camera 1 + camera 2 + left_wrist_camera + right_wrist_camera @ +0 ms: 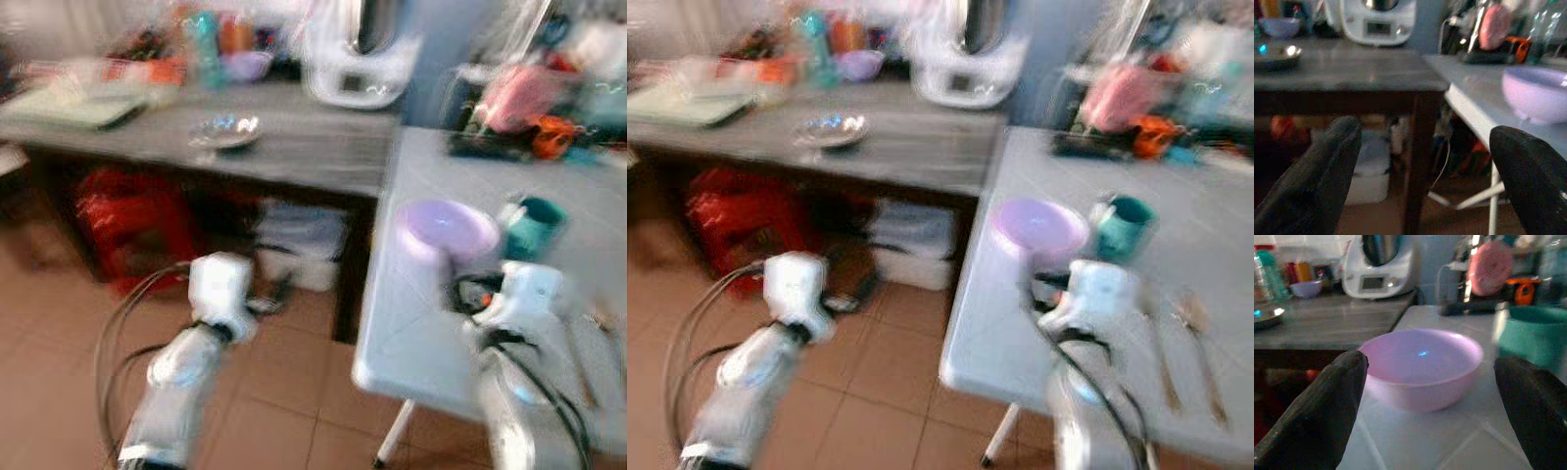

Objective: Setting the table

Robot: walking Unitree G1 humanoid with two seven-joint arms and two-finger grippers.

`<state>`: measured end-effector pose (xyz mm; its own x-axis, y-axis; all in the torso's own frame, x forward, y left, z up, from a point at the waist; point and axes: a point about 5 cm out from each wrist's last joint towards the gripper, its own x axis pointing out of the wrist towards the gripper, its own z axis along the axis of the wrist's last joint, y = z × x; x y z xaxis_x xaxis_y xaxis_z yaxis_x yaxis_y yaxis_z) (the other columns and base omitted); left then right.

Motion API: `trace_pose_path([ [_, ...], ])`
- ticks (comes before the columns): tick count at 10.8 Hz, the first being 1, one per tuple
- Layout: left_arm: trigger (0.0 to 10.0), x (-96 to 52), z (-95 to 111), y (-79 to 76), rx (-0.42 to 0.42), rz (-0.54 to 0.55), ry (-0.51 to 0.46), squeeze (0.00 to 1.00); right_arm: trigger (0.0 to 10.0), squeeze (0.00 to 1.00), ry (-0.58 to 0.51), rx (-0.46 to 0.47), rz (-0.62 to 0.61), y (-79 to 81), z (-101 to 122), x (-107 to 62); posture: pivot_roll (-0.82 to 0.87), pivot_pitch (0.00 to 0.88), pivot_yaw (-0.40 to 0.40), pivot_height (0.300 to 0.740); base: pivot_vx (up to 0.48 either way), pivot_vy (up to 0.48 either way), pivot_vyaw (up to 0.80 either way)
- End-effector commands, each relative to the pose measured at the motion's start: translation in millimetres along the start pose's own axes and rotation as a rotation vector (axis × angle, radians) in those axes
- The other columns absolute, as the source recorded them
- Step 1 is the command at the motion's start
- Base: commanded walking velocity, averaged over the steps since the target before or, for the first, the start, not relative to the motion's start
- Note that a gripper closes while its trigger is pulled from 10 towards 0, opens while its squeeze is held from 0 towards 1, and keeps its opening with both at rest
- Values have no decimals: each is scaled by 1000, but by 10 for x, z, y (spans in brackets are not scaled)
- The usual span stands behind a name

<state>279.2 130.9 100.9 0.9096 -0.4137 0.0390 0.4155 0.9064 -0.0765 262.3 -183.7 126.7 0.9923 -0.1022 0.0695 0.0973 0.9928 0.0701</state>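
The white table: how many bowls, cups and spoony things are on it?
On the white table:
Bowls: 1, the lilac bowl
Cups: 1, the teal cup
Cutlery pieces: 2, too blurred to tell which kind
Total: 4

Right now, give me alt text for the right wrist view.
A pink bowl sits on a pale table, framed between the right gripper's two open black fingers. A teal cup stands beside the bowl, with a white kitchen machine on a dark counter behind.
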Motion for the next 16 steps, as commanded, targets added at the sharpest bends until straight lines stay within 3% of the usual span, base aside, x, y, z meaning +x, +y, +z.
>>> trace_pose_path([
  [1, 10000, 60, 32, -110, -10, -44, -13, 0, 10000, 0, 0, -17, -25, -86, 9, -7, -27, 0, -7, 740, 255, 0, 0],
  [9, 10000, 49, 44, -126, -8, -54, -15, 0, 10000, 0, -17, -33, 3, -59, 41, 94, -13, 0, -14, 740, 325, 0, 0],
  [10, 10000, 38, 51, -129, -37, -57, -29, 0, 10000, 0, -18, -33, 4, -55, 43, 95, -12, 0, -13, 740, 0, 0, 0],
  [14, 10000, 0, 19, -99, -7, -63, 0, 0, 10000, 0, -27, -49, 12, -58, 59, 106, -13, 0, -14, 740, 0, 0, 0],
  [16, 10000, -72, -18, -117, 30, -165, 29, 0, 10000, 0, -30, -128, 46, -73, 105, 133, -16, 0, -17, 740, 0, 0, 0],
])
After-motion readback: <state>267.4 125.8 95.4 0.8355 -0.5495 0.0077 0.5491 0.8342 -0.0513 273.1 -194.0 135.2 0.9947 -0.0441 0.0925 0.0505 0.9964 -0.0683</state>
